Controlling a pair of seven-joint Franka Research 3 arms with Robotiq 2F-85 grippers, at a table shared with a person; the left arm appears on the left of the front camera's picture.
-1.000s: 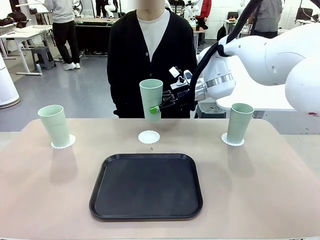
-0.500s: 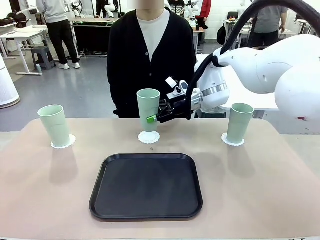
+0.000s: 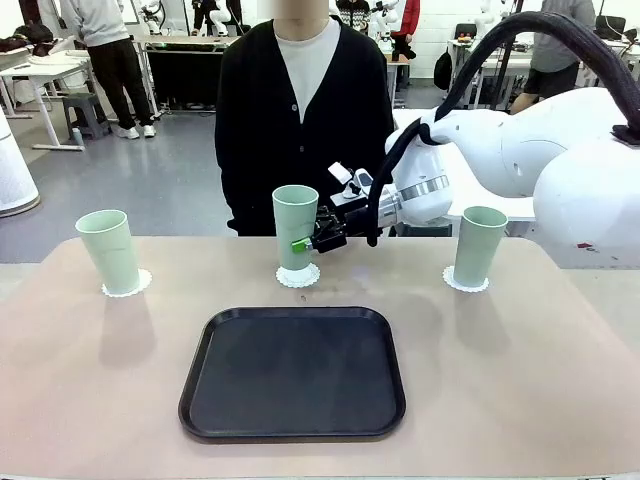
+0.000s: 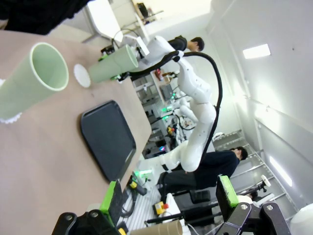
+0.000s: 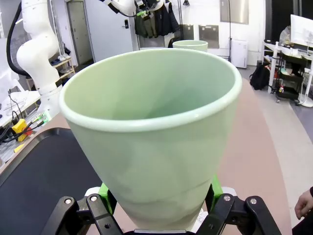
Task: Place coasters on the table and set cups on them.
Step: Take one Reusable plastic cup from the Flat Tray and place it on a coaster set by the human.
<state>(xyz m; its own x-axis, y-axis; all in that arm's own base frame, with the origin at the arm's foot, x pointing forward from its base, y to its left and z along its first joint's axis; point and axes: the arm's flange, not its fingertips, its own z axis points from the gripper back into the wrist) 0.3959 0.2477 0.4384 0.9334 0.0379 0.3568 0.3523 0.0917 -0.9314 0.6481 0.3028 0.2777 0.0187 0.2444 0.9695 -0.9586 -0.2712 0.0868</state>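
Three mint-green cups stand over the beige table [image 3: 80,400]. My right gripper [image 3: 305,243] is shut on the middle cup [image 3: 296,225], upright with its base at the middle coaster [image 3: 298,277]; I cannot tell if it rests there. In the right wrist view this cup [image 5: 151,142] sits between the green pads [image 5: 104,191]. The left cup [image 3: 108,250] stands on its coaster [image 3: 128,286], and the right cup [image 3: 478,245] on its coaster [image 3: 466,284]. My left gripper [image 4: 168,196] hangs open, off the table, looking across at the left cup [image 4: 34,81] and the held cup [image 4: 113,63].
A black tray [image 3: 293,372] lies in the middle of the table, in front of the middle coaster. A person in a black cardigan [image 3: 300,120] stands at the far edge behind the held cup; a hand [image 5: 303,203] shows at the right wrist view's corner.
My right gripper has brought the middle cup down and slightly left, from above the table to the middle coaster. The other cups and the tray have not moved.
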